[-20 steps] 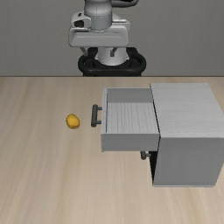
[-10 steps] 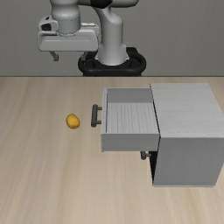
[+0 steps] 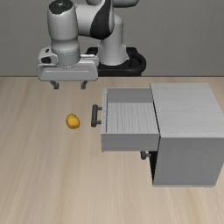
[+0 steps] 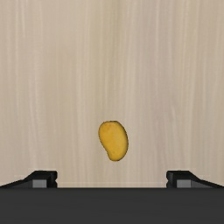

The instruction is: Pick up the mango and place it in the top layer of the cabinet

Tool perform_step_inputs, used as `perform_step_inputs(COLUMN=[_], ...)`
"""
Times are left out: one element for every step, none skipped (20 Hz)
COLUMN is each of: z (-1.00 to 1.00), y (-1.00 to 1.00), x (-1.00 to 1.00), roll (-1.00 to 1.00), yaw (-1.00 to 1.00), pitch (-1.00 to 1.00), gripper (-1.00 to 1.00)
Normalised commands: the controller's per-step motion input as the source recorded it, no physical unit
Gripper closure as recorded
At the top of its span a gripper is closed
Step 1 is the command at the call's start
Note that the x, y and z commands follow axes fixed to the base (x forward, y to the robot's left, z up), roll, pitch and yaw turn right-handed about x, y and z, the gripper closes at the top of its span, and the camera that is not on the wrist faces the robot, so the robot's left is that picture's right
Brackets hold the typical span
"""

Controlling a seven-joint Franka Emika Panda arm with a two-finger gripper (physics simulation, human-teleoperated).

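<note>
**Open gripper above the mango, drawer ready, nothing picked up yet**

A simulated robot arm works over a pale wooden table (image 3: 35, 175). Its gripper (image 3: 69, 86) hangs in the air above the table, with the two fingers spread wide and nothing between them. The wrist view shows both fingertips far apart around the gripper's (image 4: 112, 179) centre line.

The mango (image 3: 73, 121), small and yellow-orange, lies on the bare table below the gripper, untouched. In the wrist view the mango (image 4: 113, 140) sits roughly midway between the two fingertips, so the hand looks well lined up over it.

Towards the exterior view's right stands a grey cabinet (image 3: 188, 109). Its top drawer (image 3: 131, 114) is pulled out towards the mango and looks empty. The drawer handle (image 3: 96, 114) is near the mango but not touching it.

Judged from this, the task is at an early stage. The descent, the grasp, the lift, the carry to the drawer and the release are all left to do.
</note>
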Motion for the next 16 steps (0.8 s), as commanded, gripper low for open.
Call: perform_step_inputs(z=[-1.00, -1.00, -1.00, -1.00, -1.00, -1.00, -1.00, -1.00, -1.00, -1.00, -1.00, -1.00, -1.00, 0.00, 0.00, 0.00], y=[0.00, 0.00, 0.00, 0.00, 0.00, 0.00, 0.00, 0.00, 0.00, 0.00, 0.00, 0.00, 0.00, 0.00, 0.00, 0.00], x=[0.00, 0.00, 0.00, 0.00, 0.00, 0.00, 0.00, 0.00, 0.00, 0.00, 0.00, 0.00, 0.00, 0.00, 0.00, 0.00], roll=[0.00, 0.00, 0.00, 0.00, 0.00, 0.00, 0.00, 0.00, 0.00, 0.00, 0.00, 0.00, 0.00, 0.00, 0.00, 0.00], yaw=[0.00, 0.00, 0.00, 0.00, 0.00, 0.00, 0.00, 0.00, 0.00, 0.00, 0.00, 0.00, 0.00, 0.00, 0.00, 0.00], pitch=[0.00, 0.00, 0.00, 0.00, 0.00, 0.00, 0.00, 0.00, 0.00, 0.00, 0.00, 0.00, 0.00, 0.00, 0.00, 0.00], gripper=[-1.00, -1.00, -1.00, -1.00, -1.00, -1.00, -1.00, -1.00, -1.00, -1.00, -1.00, -1.00, -1.00, 1.00, 1.00, 1.00])
